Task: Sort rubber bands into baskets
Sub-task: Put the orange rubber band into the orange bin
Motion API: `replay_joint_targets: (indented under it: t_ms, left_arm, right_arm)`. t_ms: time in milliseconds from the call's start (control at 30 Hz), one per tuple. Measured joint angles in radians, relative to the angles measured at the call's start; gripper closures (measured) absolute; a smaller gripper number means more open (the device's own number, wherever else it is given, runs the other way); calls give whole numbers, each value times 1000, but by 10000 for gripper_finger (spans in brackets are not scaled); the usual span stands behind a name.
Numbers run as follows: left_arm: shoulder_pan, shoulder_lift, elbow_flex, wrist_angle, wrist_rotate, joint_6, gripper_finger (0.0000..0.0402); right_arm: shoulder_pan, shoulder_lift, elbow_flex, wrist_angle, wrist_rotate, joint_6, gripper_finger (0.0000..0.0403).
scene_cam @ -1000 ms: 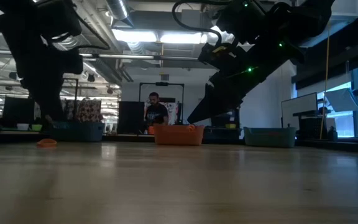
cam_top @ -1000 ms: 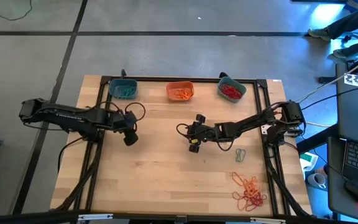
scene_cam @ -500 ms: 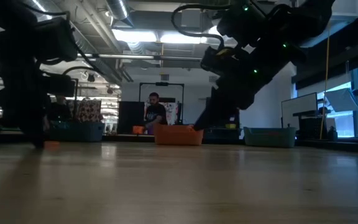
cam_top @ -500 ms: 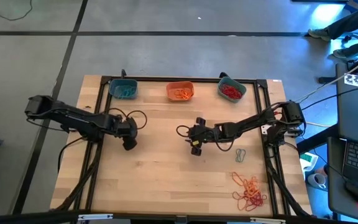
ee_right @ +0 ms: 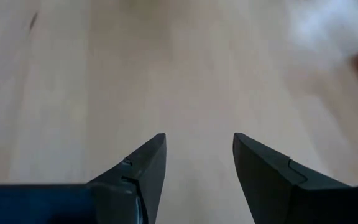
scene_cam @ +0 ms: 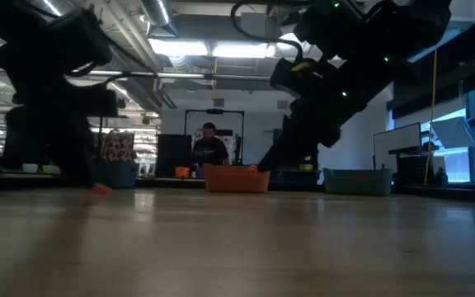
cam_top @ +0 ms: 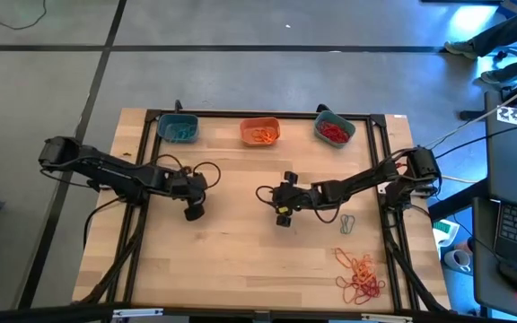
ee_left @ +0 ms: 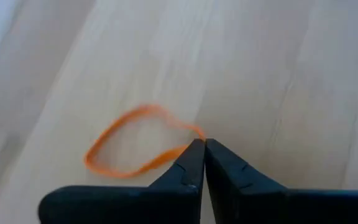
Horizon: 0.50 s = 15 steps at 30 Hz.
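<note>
An orange rubber band (ee_left: 129, 146) lies as a loop on the wooden table, and my left gripper (ee_left: 204, 146) is shut on one end of it, left of the table's middle (cam_top: 194, 213). The low view shows the band (scene_cam: 100, 189) at the foot of that gripper. My right gripper (cam_top: 282, 215) hangs open over bare wood near the table's middle, with nothing between its fingers (ee_right: 197, 149). Three baskets stand along the far edge: a teal one (cam_top: 179, 128), an orange one (cam_top: 260, 133) and a teal one (cam_top: 334, 129) holding red bands. My left gripper pinches the orange band's end nearest the fingers (ee_left: 196, 132) between its two fingertips. The fingers slant down from the table's left. The rest of the loop lies slack and flat on the table beyond the tips.
A heap of orange and red rubber bands (cam_top: 360, 276) lies near the table's near right corner, with a few grey-teal ones (cam_top: 347, 223) beyond it. Black cables loop at both arms. A black frame (cam_top: 146, 161) borders the table. A person stands in the room behind.
My left gripper has sunk to the table while going a little toward the right and near edges, and has shut on the orange band's end. In the low view the band now lies somewhat farther right than before.
</note>
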State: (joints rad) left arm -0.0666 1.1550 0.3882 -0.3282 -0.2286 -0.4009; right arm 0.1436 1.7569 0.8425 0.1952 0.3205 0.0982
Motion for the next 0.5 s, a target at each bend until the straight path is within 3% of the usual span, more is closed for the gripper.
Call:
replay_joint_targets:
  t_ms: [500]
  left_arm:
    - [0, 37, -22, 521, 17, 234, 399]
  right_arm:
    - [-7, 57, 3, 294, 12, -188, 215]
